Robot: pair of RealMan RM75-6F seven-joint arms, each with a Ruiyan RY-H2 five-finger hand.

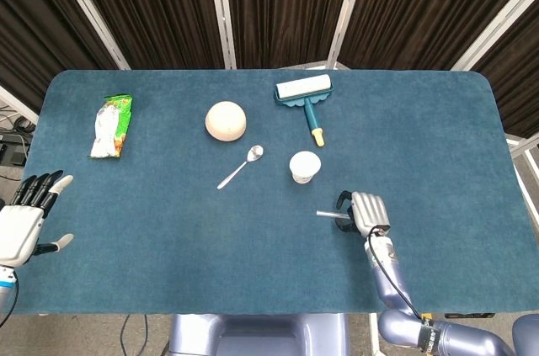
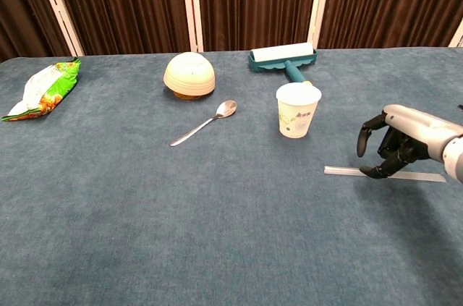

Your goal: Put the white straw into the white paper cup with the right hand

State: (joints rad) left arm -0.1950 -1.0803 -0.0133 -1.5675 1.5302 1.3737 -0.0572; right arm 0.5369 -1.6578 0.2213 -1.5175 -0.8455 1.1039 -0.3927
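right robot hand (image 2: 391,148) over straw (image 2: 343,171), left robot hand (image 1: 24,223) – head view only

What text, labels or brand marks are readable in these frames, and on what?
None can be read as words.
White paper cup: a faint greenish print on its side, too small and blurred to read.
Green and white snack packet: printed graphics, no legible lettering in either view.
Lint roller, upturned bowl, spoon, white straw: no markings visible.
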